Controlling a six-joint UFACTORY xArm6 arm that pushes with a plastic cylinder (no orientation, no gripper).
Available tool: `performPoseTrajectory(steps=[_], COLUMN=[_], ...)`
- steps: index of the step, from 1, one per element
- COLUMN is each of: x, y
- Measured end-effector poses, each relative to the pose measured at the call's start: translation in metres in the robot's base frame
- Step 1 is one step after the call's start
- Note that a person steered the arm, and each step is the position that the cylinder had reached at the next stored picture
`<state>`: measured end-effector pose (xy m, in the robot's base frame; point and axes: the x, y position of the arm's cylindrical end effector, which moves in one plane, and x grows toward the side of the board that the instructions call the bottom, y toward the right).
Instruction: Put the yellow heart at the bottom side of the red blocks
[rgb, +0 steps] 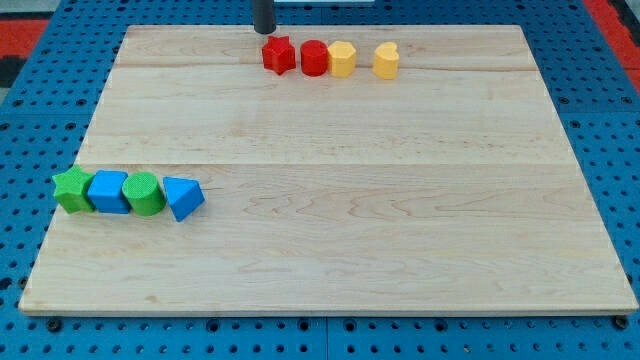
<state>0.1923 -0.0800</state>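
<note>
Near the view's top edge, yellow heart (386, 61) sits right of yellow hexagon-like block (342, 59), red cylinder (314, 58), red star (278, 54). My tip (264, 30), a bare rod without fingers, hovers just above the star. Heart looks light, rigid, slide-prone; push its upper flank.

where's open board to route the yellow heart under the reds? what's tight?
Open: the wide stretch of board below the top row and right of the lower-left cluster. Tight: top row, with red cylinder and yellow hexagon touching, red star a narrow gap away; yellow heart slightly apart. My tip sits just above the star.
</note>
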Motion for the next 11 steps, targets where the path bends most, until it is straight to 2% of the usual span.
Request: performPoseTrajectory(steps=[1,2,4,5,6,9,10,11], x=[0.013,0.013,0.014,0.042,0.087,0.085,0.124,0.138], y=[-0.004,0.025,0.196,0.171,0.113,0.193,0.174,0.1])
